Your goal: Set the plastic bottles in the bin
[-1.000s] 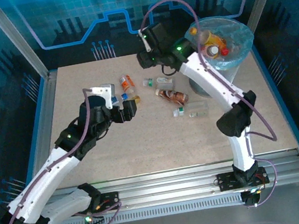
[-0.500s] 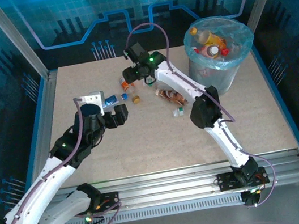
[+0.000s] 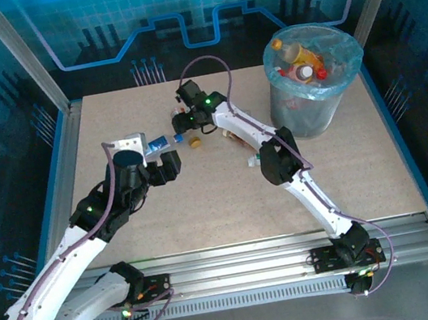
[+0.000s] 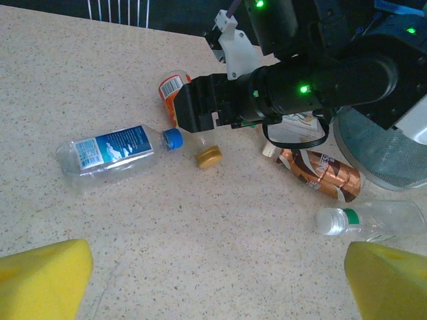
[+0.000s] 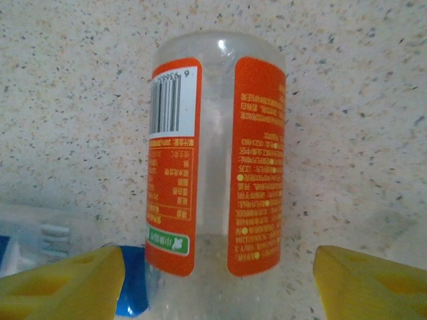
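Observation:
An orange-label plastic bottle [image 5: 215, 167] lies on the table between the yellow pads of my right gripper [image 5: 217, 287]. The jaws stand open, with a gap to the bottle on both sides. From above, this gripper [image 3: 182, 123] is low over the bottle at the back of the table. A blue-label bottle [image 4: 110, 151] with a blue cap lies just left of it. My left gripper [image 4: 213, 287] hovers open over bare table with nothing between its pads [image 4: 41, 276]. The bin [image 3: 320, 101] stands at the back right with bottles [image 3: 301, 54] inside.
The orange-label bottle's yellow cap [image 4: 209, 157] lies beside the blue cap. A crumpled brown-label bottle [image 4: 321, 171] and a clear bottle with a green ring [image 4: 368, 221] lie partly under the right arm. The speckled table [image 3: 206, 210] has raised blue edges.
My right arm has swung from the bin leftwards and down onto the orange-label bottle, its jaws widening. The left arm has drawn back a little to the left.

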{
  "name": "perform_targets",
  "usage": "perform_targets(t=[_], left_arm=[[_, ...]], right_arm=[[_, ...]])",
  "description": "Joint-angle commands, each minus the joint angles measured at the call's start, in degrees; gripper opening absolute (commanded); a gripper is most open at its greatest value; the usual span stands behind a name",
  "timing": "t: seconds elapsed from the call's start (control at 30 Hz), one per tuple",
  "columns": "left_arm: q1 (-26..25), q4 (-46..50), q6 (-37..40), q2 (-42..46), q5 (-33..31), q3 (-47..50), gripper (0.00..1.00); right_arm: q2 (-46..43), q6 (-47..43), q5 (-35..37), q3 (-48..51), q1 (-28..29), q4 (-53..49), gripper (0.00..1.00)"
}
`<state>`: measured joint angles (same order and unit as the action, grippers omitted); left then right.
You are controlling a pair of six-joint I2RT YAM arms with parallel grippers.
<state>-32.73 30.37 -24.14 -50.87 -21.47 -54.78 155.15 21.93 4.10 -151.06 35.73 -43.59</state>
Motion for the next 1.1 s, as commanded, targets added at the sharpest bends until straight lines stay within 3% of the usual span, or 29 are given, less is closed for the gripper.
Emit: perform_targets(t=[0.0,0.2,0.5,1.07], left_arm=[[0.4,1.3,-1.2,0.8,-1.1,-0.5,0.98],[0.5,1.4,-0.9,0.7,-1.4,-0.7,0.98],[0.5,-1.4,0.1,-0.2,-1.7,0.1,0.98],[1.3,-3.1,1.9,0.4,-2.6,0.1,0.99]], right_arm=[[2.6,1.9,-1.8,-3.2,0.9,2.1,0.74],[2.9,2.8,-2.3,-3.3,0.4,2.6,0.67],[-1.6,1.6,-3.2,-2.0,-0.3,0.4,0.46],[-21.4,-5.6,0.2,13.3,2.3,3.2,0.42]])
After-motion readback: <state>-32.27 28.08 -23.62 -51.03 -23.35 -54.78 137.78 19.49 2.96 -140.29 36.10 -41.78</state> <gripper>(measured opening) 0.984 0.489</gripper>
